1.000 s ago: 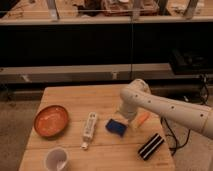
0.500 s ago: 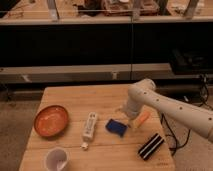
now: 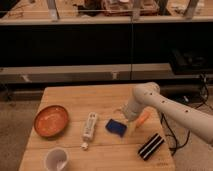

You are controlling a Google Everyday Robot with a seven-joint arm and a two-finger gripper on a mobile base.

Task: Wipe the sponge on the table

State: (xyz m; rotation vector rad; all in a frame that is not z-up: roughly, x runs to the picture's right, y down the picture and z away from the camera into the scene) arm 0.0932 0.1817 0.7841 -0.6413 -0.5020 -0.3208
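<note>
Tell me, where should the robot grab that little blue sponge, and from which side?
Probably from above, pinching the sponge across its shorter width, near the middle. It lies flat and slightly askew on the table, so only its side faces offer a hold. The gripper sits close beside it, by the orange carrot-shaped piece; the white remote lies apart on the other side.

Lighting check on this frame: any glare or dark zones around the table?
Camera view: warm, dim light on the table, no glare spot on it; the backdrop behind is nearly black; the sponge reads dark against the wood; the gripper sits just image-right of the sponge, beside the orange piece.
</note>
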